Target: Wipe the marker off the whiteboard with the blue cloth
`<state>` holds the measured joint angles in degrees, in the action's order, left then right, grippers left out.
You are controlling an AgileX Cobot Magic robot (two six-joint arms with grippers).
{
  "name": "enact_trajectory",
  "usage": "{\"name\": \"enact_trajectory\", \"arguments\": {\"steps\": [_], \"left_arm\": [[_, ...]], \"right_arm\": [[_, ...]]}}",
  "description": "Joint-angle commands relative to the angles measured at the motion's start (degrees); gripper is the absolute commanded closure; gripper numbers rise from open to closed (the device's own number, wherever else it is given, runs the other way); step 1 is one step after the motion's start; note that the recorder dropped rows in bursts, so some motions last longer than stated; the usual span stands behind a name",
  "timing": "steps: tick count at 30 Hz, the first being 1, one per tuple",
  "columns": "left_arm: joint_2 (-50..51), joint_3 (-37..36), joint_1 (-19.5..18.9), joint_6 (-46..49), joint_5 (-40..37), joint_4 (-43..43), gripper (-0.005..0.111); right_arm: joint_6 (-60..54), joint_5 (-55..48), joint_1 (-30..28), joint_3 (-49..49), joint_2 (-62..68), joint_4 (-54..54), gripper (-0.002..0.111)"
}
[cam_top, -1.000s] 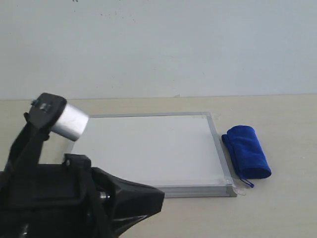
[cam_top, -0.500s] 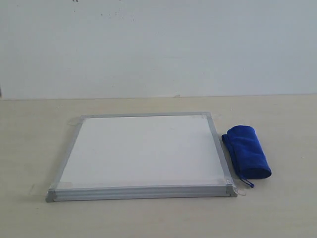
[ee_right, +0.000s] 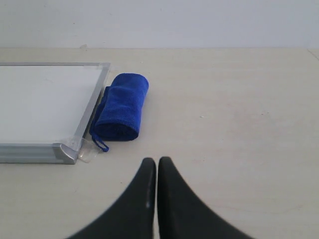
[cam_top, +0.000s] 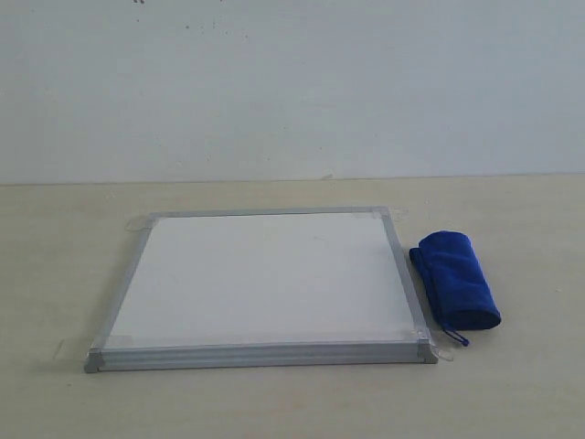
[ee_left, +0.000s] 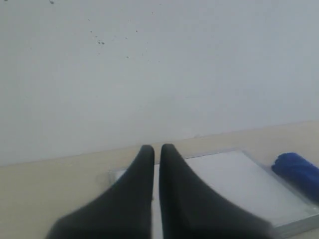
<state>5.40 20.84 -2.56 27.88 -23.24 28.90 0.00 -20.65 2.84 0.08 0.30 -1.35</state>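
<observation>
The whiteboard (cam_top: 260, 279) lies flat on the table, silver-framed, with tape tabs at its corners; its white face shows no red marker line in any view. The rolled blue cloth (cam_top: 455, 279) rests on the table just off the board's right edge, its loop tag toward the front. Neither gripper appears in the exterior view. My left gripper (ee_left: 157, 149) is shut and empty, held above the table short of the whiteboard (ee_left: 234, 181), with the blue cloth (ee_left: 298, 172) far off to its side. My right gripper (ee_right: 157, 162) is shut and empty, well short of the blue cloth (ee_right: 121, 107) and the whiteboard (ee_right: 45, 102).
A pale wall (cam_top: 292, 82) rises behind the beige table (cam_top: 512, 393). Bare tabletop (ee_right: 234, 109) stretches to the right of the cloth. A clear tape tab (ee_right: 85, 151) sticks out at the board's near right corner.
The left arm, which filled the lower left of the exterior view one second ago, has withdrawn out of that view. Board and cloth have not moved.
</observation>
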Motion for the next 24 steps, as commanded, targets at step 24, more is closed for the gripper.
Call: {"name": "enact_trajectory", "arguments": {"steps": [24], "left_arm": [[-2.3, -19.2, -0.5, 6.2, 21.1, -0.8, 0.103]], "right_arm": [[0.0, 0.3, -0.3, -0.1, -0.3, 0.3, 0.107]]}}
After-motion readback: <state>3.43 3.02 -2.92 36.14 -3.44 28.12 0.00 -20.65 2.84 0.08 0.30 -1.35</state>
